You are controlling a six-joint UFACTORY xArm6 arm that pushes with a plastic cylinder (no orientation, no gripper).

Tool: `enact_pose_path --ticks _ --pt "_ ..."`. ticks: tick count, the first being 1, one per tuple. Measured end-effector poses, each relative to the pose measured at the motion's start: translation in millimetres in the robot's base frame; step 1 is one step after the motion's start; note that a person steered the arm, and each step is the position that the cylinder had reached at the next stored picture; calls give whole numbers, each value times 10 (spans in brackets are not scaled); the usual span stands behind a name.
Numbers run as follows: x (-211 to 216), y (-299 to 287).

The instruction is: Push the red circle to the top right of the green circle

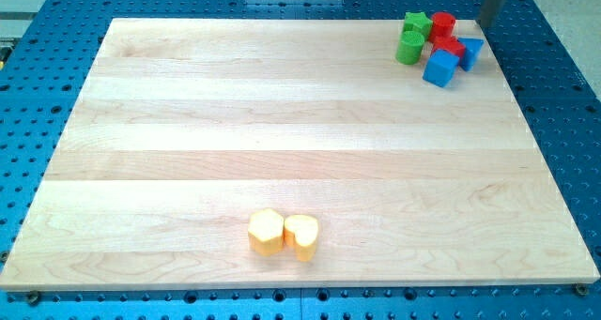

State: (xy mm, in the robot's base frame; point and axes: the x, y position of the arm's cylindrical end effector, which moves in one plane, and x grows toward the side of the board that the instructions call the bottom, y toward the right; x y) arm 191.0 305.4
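Trainee: Tip placement first, please. Where is it sitting, and is anything closing on a block?

Arm: I am carrying no claw at all, only a rod, so nothing is opening or clamping. My tip (487,23) is hovering at the view's top right, just off the board's (282,132) far corner and touching no block. It is standing near the red circle (443,24), on that block's right.

Trainee: And outward from there?

Arm: The red circle is sitting in a tight cluster. A green block (417,23) of unclear shape is crowding its left side, and a second red block (448,48) is lying just below it. The green circle (409,48) is resting below that green block, so the red circle is already lying up and to the right of it. Two blue blocks (439,68) (470,53) are closing the cluster's lower right. Far off, a yellow hexagon (266,232) and a yellow heart (301,236) are touching near the view's bottom.

Trainee: How are you expecting the red circle to behave?

Arm: I am judging it light, rigid and quick to slide on the smooth wood. Being round, it is likely to roll off a push that is aimed off-centre. I am planning to press low on its side wall, straight through its middle. Short nudges are looking safest, since the board's edge and the neighbouring blocks are lying so near.
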Motion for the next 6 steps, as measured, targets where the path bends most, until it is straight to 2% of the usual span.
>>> enact_pose_path --ticks 1,2,5,6 --pt "123 -406" --pt "155 -569" --pt "156 -686" --pt "157 -890"
